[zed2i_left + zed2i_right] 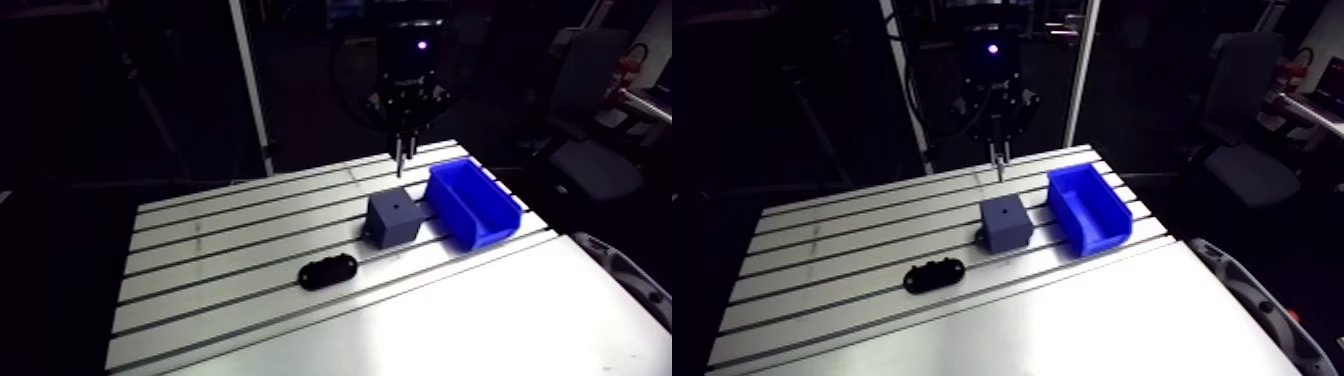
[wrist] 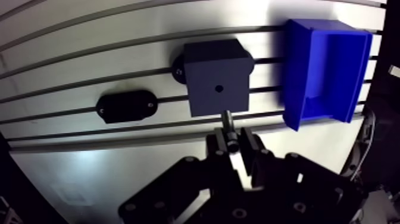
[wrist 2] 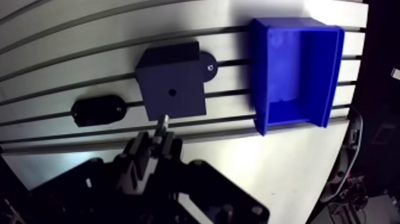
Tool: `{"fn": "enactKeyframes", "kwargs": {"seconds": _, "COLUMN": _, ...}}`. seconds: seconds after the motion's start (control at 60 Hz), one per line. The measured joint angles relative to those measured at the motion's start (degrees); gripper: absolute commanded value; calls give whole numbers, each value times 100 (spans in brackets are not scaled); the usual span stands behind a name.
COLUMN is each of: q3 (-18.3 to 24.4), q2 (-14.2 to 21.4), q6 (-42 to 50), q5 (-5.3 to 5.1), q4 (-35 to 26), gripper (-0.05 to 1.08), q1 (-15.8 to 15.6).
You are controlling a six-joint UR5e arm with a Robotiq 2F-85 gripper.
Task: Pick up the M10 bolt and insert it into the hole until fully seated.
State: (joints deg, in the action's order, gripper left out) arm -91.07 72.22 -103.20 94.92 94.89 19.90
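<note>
Jaws of the gripper (image 2: 233, 140) pinch the bolt (image 2: 227, 119), and its thin end pokes out ahead of them. The bolt hangs over the gray block (image 2: 217, 65), not touching it. The little hole (image 2: 219, 88) in the block's top sits just ahead of the bolt's tip. The block stands on the silver slotted tabletop (image 1: 250, 260). A blue bin (image 1: 470, 200) sits just beside it, near the tabletop's right edge. A flat black piece (image 1: 328, 270) lies apart, near the middle.
</note>
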Motion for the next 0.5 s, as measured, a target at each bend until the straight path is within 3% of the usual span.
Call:
{"fn": "enactKeyframes", "kwargs": {"seconds": 0.267, "q3": -144, "q2": -96, "q6": 14, "q5": -129, "q4": 223, "gripper": 108, "q1": 77}}
{"fn": "enactKeyframes", "kwargs": {"seconds": 0.5, "q3": -334, "q2": -130, "q6": -7, "q5": -164, "q4": 467, "gripper": 108, "q1": 114}}
